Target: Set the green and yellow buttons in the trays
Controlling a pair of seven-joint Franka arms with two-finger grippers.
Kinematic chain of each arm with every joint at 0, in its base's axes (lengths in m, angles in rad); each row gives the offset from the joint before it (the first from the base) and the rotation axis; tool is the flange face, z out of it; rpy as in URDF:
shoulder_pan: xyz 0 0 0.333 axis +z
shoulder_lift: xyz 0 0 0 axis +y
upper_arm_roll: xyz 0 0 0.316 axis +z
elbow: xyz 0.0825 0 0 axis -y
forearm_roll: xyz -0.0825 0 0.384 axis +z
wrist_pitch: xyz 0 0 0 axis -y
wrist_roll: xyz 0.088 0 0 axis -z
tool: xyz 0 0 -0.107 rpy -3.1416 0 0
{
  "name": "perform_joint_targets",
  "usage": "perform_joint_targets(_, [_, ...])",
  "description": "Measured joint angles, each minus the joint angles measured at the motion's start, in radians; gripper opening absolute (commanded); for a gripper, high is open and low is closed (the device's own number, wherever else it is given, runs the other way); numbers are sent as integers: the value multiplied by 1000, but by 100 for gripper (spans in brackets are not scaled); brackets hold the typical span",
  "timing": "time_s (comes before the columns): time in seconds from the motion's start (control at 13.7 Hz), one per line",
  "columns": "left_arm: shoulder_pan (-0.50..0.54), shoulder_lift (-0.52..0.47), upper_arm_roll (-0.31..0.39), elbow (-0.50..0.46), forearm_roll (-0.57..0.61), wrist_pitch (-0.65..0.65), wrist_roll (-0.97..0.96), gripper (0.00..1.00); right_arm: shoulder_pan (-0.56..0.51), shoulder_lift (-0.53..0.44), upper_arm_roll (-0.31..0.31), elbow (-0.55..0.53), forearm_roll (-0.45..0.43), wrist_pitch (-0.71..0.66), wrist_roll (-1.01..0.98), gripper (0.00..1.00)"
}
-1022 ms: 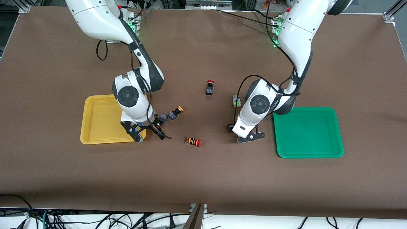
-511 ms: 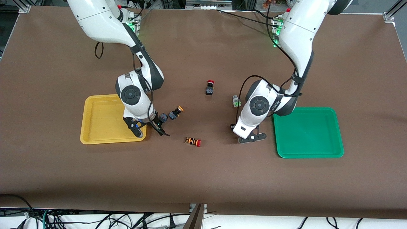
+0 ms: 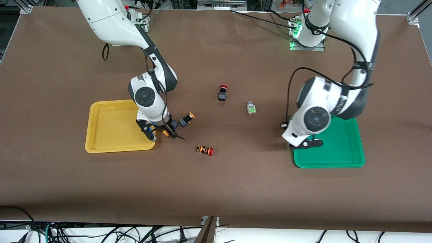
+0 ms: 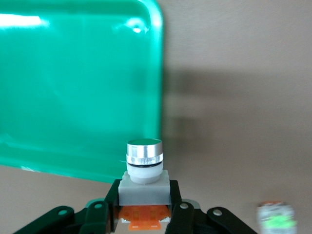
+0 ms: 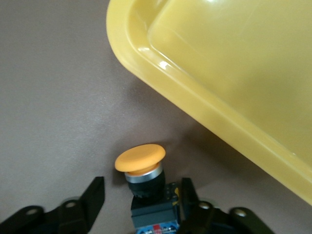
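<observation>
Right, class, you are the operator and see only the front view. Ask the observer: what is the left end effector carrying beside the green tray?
Observer: The left wrist view shows the left end effector shut on a grey-bodied button with a green cap and a silver ring.
Operator: Has the right end effector gripped its button?
Observer: Not yet. In the right wrist view the right end effector straddles the orange-capped black button beside the yellow tray, with one finger clear of it.

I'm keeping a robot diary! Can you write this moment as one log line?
left gripper: shut on grey button, over edge of green tray | right gripper: fingers open around yellow button beside yellow tray
</observation>
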Motion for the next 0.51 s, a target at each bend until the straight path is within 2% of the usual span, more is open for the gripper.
perform_joint_targets(0.07, [41,2,1,-8,0,-3,120,27,0,0,0,-8,0,8,0,24])
perform_joint_targets(0.15, [79,7,1,-19,0,-3,225,28,0,-1,0,-11,0,18,0,8])
perform_joint_targets(0.22, [109,18,0,-31,0,-3,299,28,0,-1,0,-11,0,19,0,0])
perform_joint_targets(0.44, [142,65,-5,-38,0,21,399,28,0,-6,-1,-1,0,25,-27,0])
perform_joint_targets(0.51, [141,78,-10,-39,0,42,408,30,0,-13,-5,10,0,18,-50,0])
